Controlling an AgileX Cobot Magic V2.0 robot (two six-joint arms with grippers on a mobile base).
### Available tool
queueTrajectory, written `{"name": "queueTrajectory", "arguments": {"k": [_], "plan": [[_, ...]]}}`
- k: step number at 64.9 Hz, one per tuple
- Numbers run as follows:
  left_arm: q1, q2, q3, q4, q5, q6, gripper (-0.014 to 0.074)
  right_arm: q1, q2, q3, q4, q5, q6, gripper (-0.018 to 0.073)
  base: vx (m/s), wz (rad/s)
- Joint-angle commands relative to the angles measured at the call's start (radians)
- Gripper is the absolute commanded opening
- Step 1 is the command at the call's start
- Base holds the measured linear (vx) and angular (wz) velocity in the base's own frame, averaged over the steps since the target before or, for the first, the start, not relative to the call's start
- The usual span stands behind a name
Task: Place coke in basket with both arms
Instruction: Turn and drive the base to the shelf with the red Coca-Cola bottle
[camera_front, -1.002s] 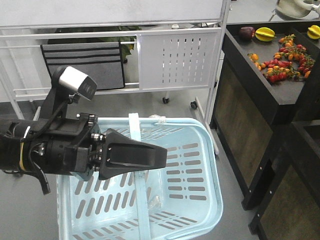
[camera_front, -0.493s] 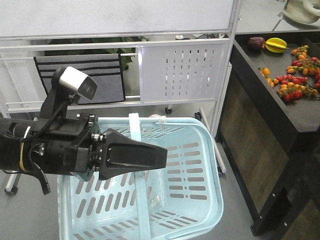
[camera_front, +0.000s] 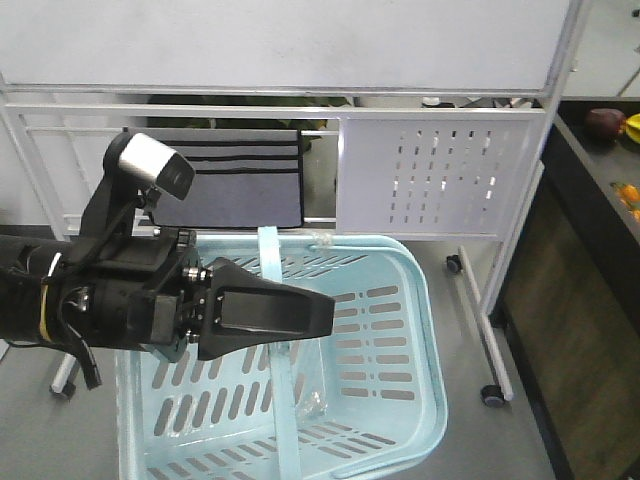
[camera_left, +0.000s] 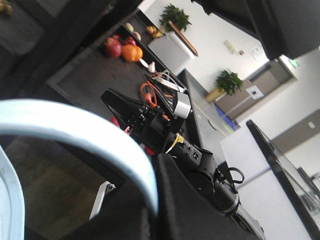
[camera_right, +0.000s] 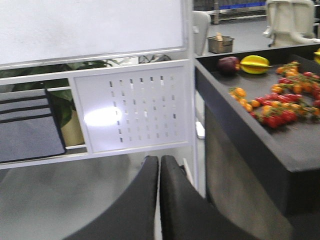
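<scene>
Entering from 9 o'clock, the left gripper (camera_front: 325, 315) lies across the basket (camera_front: 400, 300), jaws closed on its strap handle (camera_front: 268, 255). The right gripper (camera_right: 159, 159) has its jaws pressed together, empty, its base cut off at 6 o'clock. The coke shows in no view.

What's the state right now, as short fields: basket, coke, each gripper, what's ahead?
basket: pale blue, upright, no bottle seen inside
coke: in no view
right gripper: shut, nothing held, lying level, clear of the basket
left gripper: dark mass at the strap in the left wrist view; shut on the strap
ahead: white perforated panel on a wheeled frame; fruit counter to its right
</scene>
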Motion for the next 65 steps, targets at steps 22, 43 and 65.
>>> {"name": "queueTrajectory", "arguments": {"k": [22,43,65], "plan": [[-0.003,-0.034,-0.022,-0.089,-0.194,0.002,-0.0007,-0.001,-0.019,0.01,-0.014,-0.066,-0.004,-0.0004,0.22,0.44],[-0.003,-0.034,-0.022,-0.089,-0.194,0.002,-0.0007,-0.001,-0.019,0.01,-0.014,-0.065,-0.004,-0.0004,0.19,0.61],[-0.003,-0.034,-0.022,-0.089,-0.194,0.002,-0.0007,-0.001,-0.019,0.01,-0.014,-0.065,-0.004,-0.0004,0.18,0.7]]}}
